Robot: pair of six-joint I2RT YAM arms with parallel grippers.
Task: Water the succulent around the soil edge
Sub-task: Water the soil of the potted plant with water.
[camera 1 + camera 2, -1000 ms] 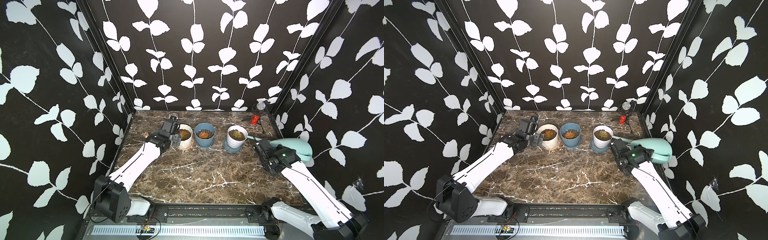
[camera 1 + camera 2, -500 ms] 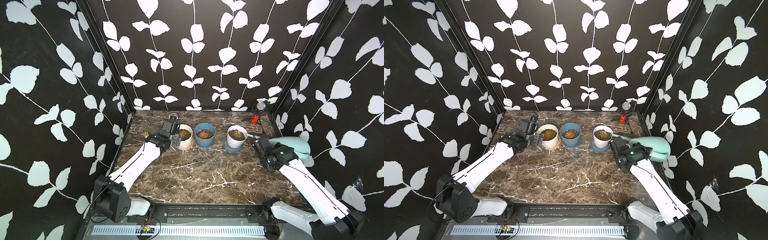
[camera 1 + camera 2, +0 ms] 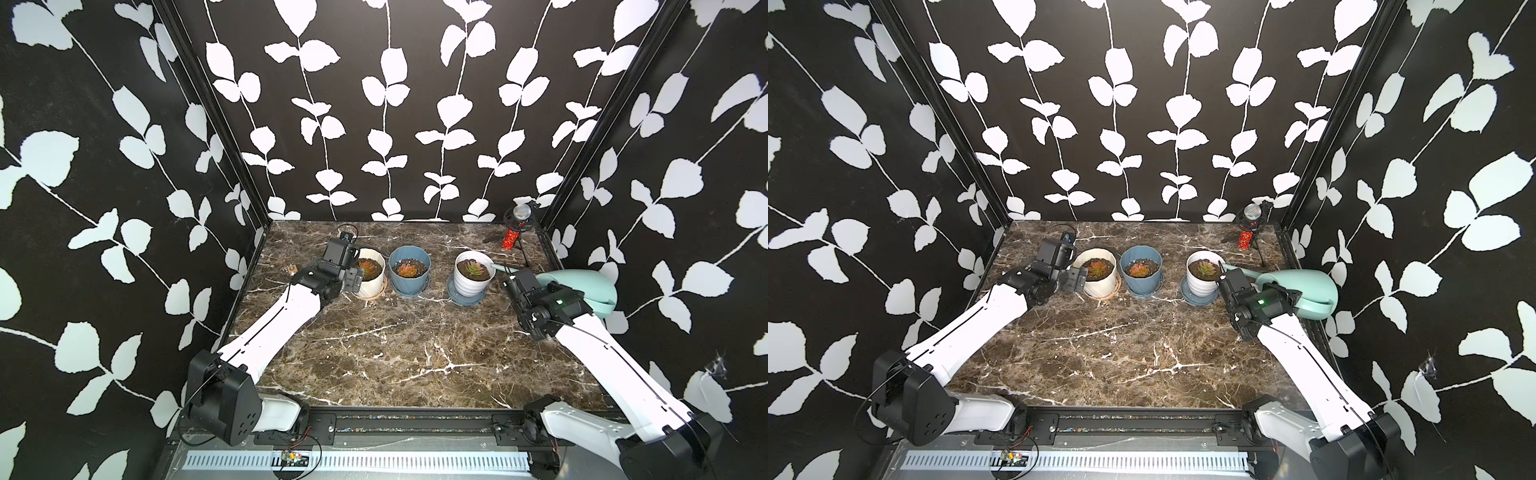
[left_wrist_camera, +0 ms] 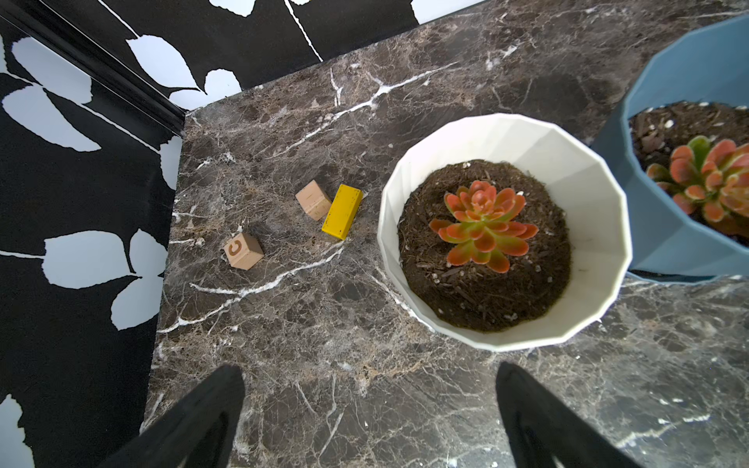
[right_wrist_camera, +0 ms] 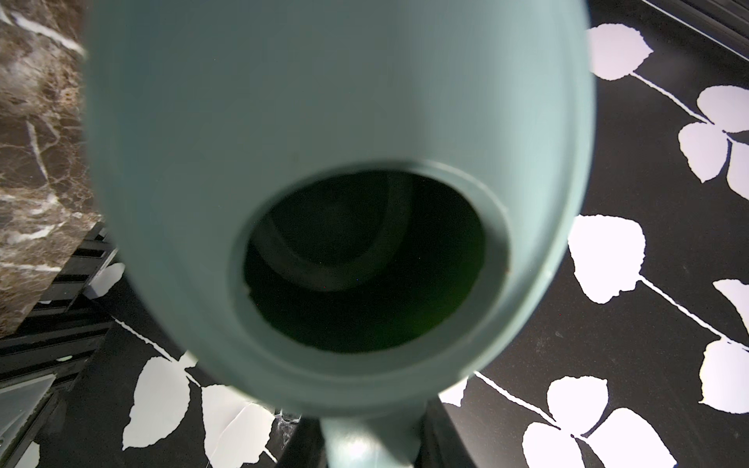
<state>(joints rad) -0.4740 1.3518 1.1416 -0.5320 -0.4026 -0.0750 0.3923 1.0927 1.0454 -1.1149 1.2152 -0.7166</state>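
Wide-spread claw [image 4: 371,366] near white succulent pot [image 4: 587,194]

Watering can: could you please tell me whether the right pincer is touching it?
Touching. The right wrist view shows the handle of the watering can clamped between the jaws of the right pincer.

Left arm [image 3: 286,320], right arm [image 3: 602,353]: white links, black joint housings, thin black cables; green light [image 3: 559,301] on right wrist.
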